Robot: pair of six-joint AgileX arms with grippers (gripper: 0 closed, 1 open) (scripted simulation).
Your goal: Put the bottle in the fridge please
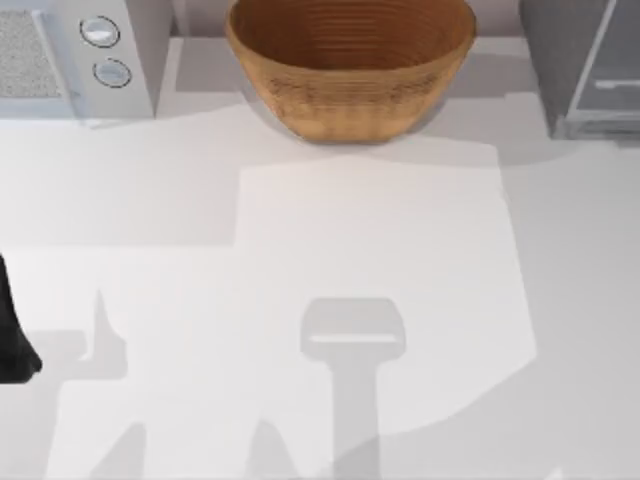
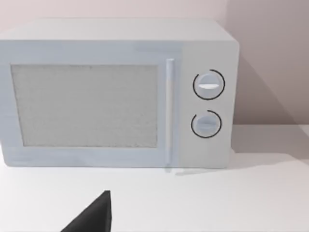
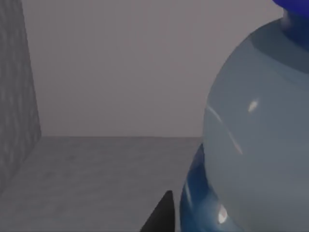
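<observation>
The bottle (image 3: 256, 145) looms close in the right wrist view, clear-bodied with a blue cap at its top and a blue label band low down. My right gripper (image 3: 227, 222) is close to it, one dark fingertip (image 3: 161, 217) just short of its side. Grey walls and a grey floor of the fridge (image 3: 96, 169) surround the bottle. In the top view the fridge (image 1: 585, 70) stands at the back right corner of the table. My left gripper (image 1: 12, 345) rests parked at the table's left edge.
A light grey box with two round knobs and a mesh window (image 1: 70, 55) stands at the back left, and faces the left wrist camera (image 2: 120, 96). A large woven basket (image 1: 350, 65) sits at the back middle.
</observation>
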